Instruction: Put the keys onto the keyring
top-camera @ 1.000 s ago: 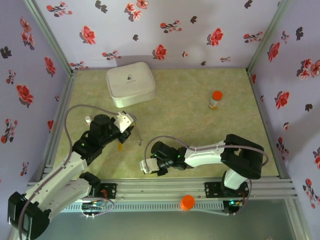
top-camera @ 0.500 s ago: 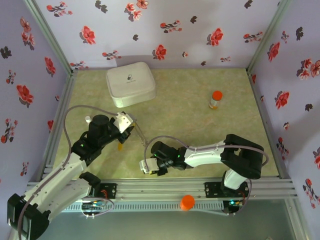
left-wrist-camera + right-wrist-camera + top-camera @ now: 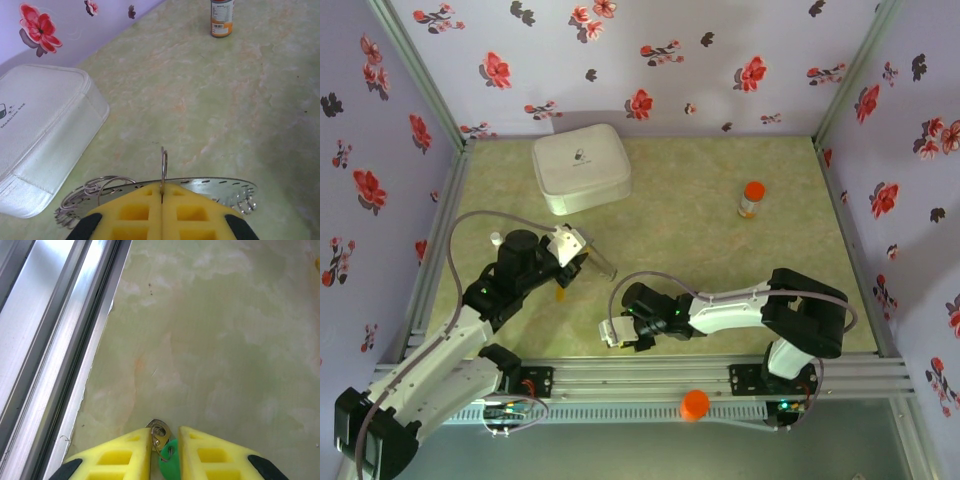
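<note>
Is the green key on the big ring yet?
Off. The green key sits in the right gripper by the front rail; the keyring is pinched in the left gripper, well apart.

The left arm [image 3: 450,345] and the right arm [image 3: 730,305] are built of smooth white link shells joined by bulky black joint housings. Each stands on a black base bracket. A thin grey cable [image 3: 470,222] arcs over each arm. The left gripper [image 3: 161,186] and the right gripper [image 3: 165,432] carry bright yellow finger pads [image 3: 135,210] moulded with square recesses, with black mounts [image 3: 85,227] at their outer corners.
</note>
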Robot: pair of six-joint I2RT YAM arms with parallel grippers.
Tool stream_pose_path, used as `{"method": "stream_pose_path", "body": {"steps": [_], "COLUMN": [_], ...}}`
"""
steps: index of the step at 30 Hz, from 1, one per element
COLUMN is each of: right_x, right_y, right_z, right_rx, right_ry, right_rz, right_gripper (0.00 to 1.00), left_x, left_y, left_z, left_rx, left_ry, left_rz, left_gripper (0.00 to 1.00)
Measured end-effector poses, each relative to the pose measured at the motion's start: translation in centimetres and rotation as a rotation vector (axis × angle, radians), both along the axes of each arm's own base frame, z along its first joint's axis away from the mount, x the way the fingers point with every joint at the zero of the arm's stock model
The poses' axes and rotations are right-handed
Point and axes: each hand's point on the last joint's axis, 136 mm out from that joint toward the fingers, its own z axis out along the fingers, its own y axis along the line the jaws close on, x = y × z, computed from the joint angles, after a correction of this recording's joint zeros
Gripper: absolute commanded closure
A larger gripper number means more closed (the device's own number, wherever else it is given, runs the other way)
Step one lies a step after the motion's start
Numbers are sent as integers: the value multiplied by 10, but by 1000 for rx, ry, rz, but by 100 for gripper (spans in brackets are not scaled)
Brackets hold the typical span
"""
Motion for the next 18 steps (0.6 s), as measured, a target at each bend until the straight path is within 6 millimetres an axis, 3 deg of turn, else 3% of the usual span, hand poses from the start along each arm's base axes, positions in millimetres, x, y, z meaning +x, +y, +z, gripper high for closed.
{"method": "stream_pose_path", "body": {"steps": [8, 18], "right_x": [4, 5], "right_y": [-2, -2], "right_z": [-5, -4], "right_rx": [-17, -17], "right_ry": [-13, -16], "right_rz": [-16, -19], "right_gripper": [78, 84], "left_x": [-1, -1], "left_y": [0, 0], "left_z": [-1, -2], "left_rx": [4, 4], "left_ry": [5, 6], "left_rz": [0, 0], "left_gripper": [100, 100]}}
